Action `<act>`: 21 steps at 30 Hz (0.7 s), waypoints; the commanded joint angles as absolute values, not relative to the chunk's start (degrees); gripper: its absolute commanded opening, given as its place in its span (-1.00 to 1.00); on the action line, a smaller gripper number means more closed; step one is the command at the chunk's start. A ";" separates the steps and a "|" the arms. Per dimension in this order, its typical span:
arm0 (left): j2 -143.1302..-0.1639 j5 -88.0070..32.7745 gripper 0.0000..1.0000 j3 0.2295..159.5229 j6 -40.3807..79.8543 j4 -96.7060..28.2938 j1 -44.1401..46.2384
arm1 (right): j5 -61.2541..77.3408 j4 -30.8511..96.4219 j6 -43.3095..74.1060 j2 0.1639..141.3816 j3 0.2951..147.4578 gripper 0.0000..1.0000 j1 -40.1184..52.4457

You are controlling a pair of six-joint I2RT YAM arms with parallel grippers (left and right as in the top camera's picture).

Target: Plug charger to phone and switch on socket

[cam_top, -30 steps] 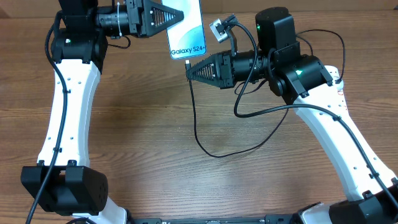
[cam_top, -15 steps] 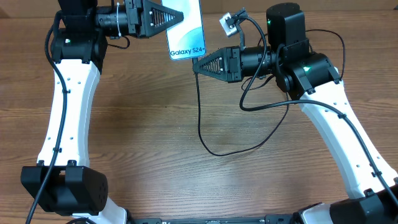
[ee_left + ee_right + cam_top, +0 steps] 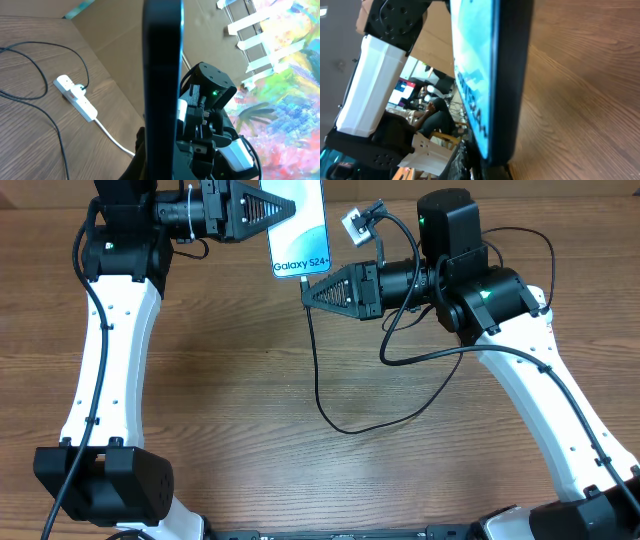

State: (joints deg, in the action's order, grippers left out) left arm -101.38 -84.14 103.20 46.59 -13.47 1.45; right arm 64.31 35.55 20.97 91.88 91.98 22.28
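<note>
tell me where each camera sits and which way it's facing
overhead: above the table, looking straight down; both arms show, left fingers on the phone, right fingers on the charger.
left wrist: behind the phone's dark edge, facing the right arm and the socket.
right wrist: close at the phone's lower end, looking along its screen toward the left arm.
shared: both wrist views see the phone edge-on and the opposite arm; own fingers hardly show in either.

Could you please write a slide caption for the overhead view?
Left tool grips the phone; right tool holds the charger, tip at the phone's lower edge.
</note>
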 commanded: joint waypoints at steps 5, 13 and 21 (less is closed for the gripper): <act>-101.25 -84.55 -0.92 103.55 46.81 -12.53 1.39 | 65.45 35.11 20.78 90.02 93.71 -0.93 22.65; -101.25 -86.41 -0.92 103.55 46.98 -12.49 1.41 | 64.29 35.16 20.78 90.02 93.71 -0.93 22.65; -101.25 -87.02 -0.92 103.55 47.00 -11.88 1.41 | 64.14 34.72 20.80 90.02 93.71 -0.93 22.65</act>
State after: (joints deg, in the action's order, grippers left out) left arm -101.38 -85.08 103.20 46.61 -12.38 1.45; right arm 64.23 35.18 20.95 91.88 91.98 22.26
